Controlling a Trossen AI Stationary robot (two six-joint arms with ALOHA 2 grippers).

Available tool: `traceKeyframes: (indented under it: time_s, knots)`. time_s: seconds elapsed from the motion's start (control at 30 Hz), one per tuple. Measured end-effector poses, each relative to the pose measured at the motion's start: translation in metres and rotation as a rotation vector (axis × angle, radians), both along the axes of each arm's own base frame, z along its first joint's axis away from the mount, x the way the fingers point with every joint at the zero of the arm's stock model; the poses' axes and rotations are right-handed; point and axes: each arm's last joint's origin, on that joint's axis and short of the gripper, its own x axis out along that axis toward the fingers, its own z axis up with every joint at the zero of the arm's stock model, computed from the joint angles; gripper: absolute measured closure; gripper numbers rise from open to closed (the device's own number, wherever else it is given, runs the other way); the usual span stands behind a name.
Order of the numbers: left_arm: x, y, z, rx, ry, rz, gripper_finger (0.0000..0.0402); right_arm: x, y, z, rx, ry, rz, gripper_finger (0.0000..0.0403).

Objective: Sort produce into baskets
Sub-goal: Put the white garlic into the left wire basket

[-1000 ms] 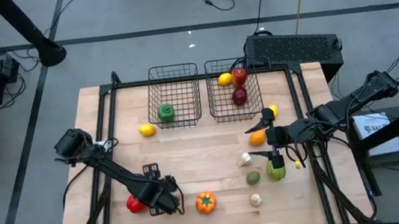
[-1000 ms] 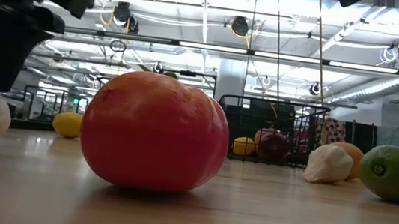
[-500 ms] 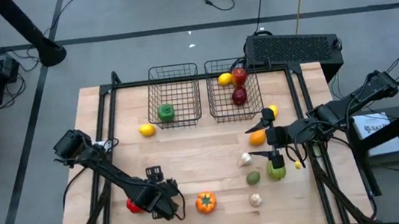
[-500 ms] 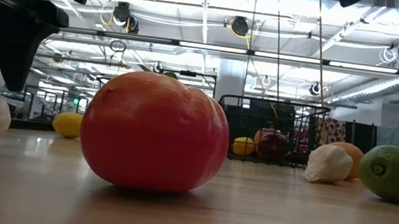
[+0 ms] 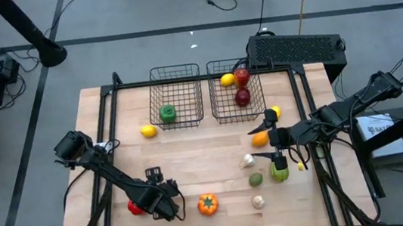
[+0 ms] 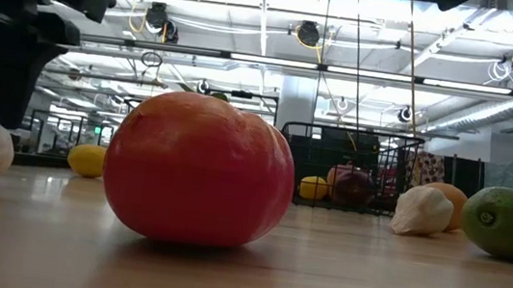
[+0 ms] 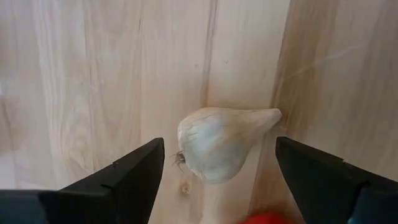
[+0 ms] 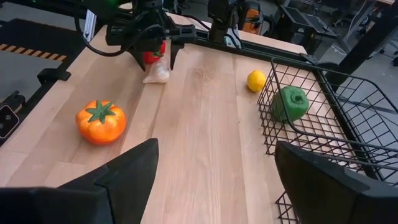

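My left gripper (image 5: 159, 199) points down, open, near the table's front left. Its fingers stand on either side of a whitish bulb (image 7: 221, 143) that lies on the wood, without touching it. A red piece (image 5: 132, 207) lies right beside the bulb. My right gripper (image 5: 260, 143) hangs open above the table's right side, over an orange (image 5: 262, 137). The left basket (image 5: 175, 78) holds a green pepper (image 5: 167, 114). The right basket (image 5: 225, 109) holds a lemon (image 5: 227, 80) and two red fruits (image 5: 241, 86).
Loose on the table: an orange tomato-shaped piece (image 5: 207, 203), a lemon (image 5: 148, 131), another lemon (image 5: 275, 111), a whitish bulb (image 5: 247, 161), a green fruit (image 5: 255, 179), a green pepper (image 5: 279, 171), a bulb (image 5: 257, 202). A black box (image 5: 297, 47) stands behind the right basket.
My left gripper has tipped a little further down over the whitish bulb and stays open in the same place. The bulb has not moved.
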Motion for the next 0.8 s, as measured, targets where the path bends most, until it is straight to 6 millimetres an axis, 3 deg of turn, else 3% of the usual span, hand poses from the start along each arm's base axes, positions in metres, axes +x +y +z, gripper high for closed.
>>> traceKeyframes:
  time_s: [0.8]
  knots:
    - [-0.0018,0.0017,-0.0044,-0.012,0.022,-0.008,0.0221,0.0,0.0001,0.0001,0.001,-0.001,0.0,0.009]
